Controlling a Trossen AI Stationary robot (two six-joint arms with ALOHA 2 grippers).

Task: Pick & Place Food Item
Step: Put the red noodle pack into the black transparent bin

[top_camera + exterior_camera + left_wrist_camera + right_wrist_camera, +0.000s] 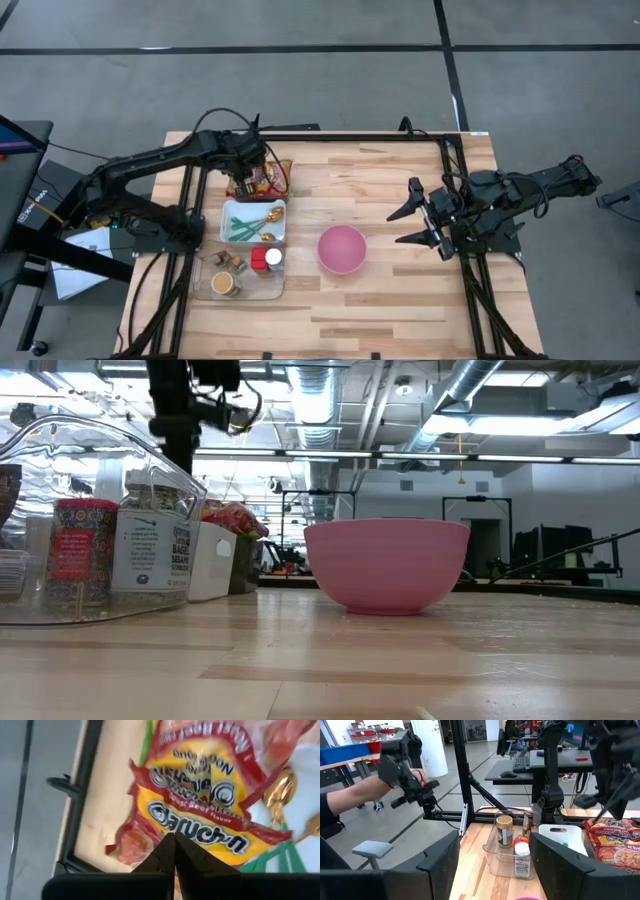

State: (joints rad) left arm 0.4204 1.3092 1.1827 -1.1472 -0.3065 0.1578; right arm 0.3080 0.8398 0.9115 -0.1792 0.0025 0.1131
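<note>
A: Status? Noodle pack (262,178) placed yet?
B: No. L gripper (247,170) shut but empty above pack, far-left table, beside tray (228,212). Bowl (342,248) empty. R gripper (418,213) idle at right, fingers apart. Grasp + transfer + release left.

The desk (400,190) is pale wood planks inside a black metal frame (455,140), standing on a grey concrete floor (300,80) crossed by dark lines. Beyond it the low view shows an open workshop: silver ventilation ducts (480,390) and long strip lights (400,456) under the ceiling. A white pillar (427,745) and other work desks with chairs (520,750) stand farther off.
</note>
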